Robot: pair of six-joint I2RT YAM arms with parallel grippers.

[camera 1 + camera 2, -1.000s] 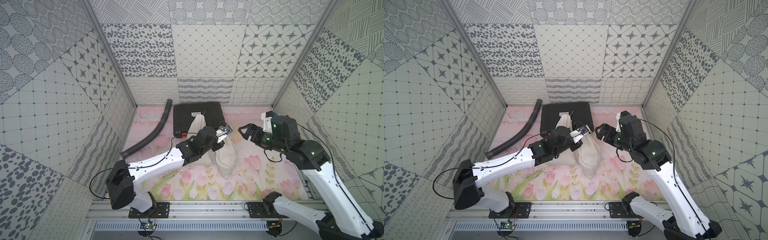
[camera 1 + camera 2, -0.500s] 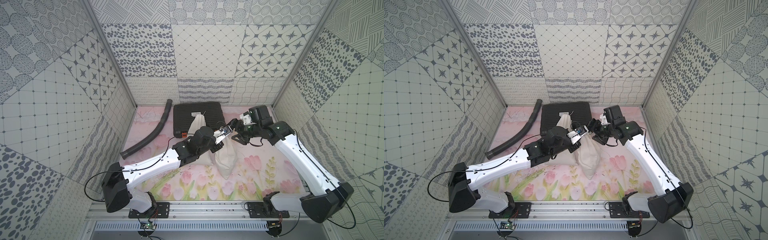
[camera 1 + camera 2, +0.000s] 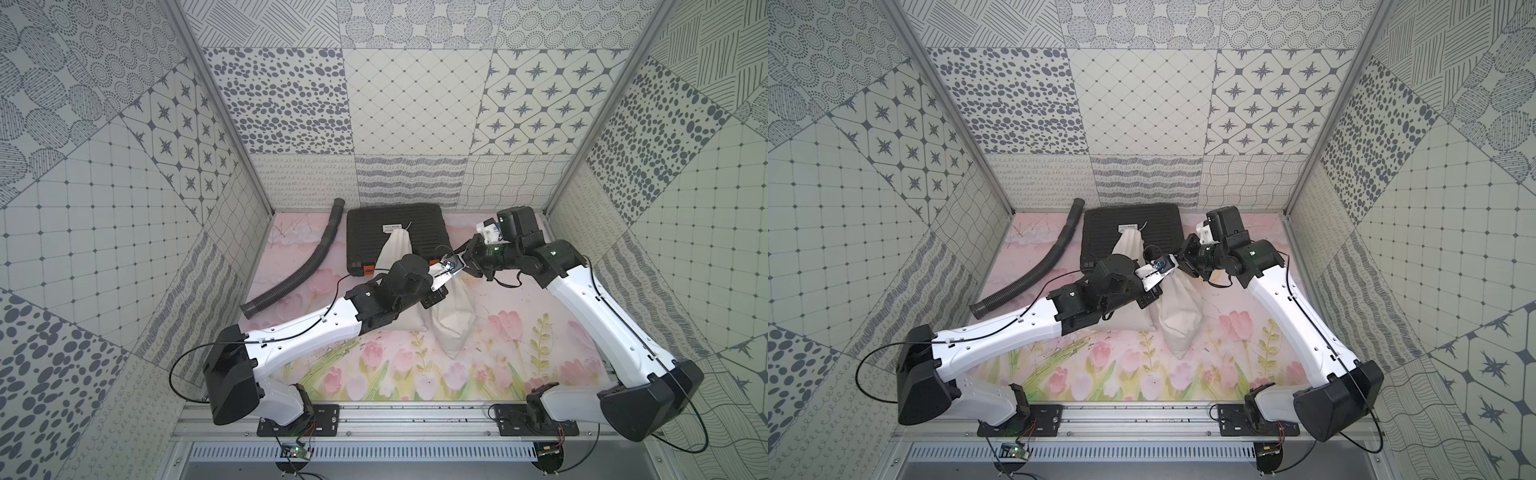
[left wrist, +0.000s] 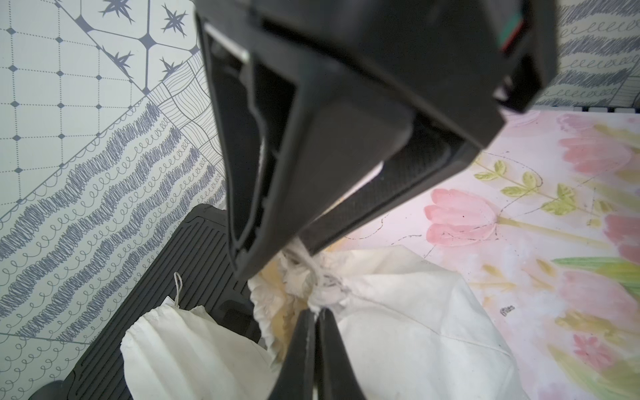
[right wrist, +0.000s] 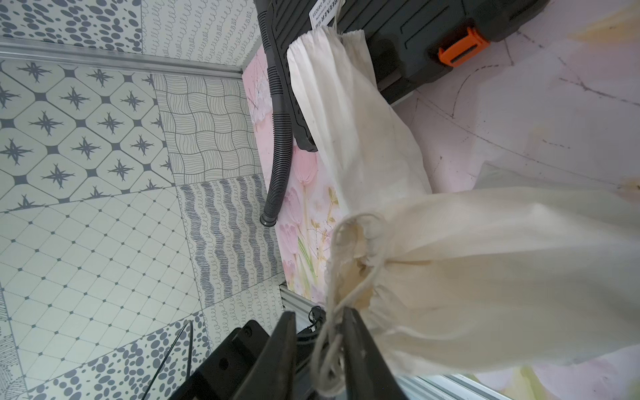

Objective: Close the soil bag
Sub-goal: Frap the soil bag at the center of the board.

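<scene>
Top views, both: desk carries soil bag at centre, neck raised between the hands; left hand closed, pinching the gathered neck; right hand opposite, closing on the drawstring just off the neck.

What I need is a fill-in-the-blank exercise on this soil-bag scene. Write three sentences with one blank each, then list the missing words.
1. On the soil bag, the right claw is closing on the ____.
2. A second cloth bag rests partly on the black ____.
3. Its latch is coloured ____.

Missing words: drawstring; case; orange.
</scene>
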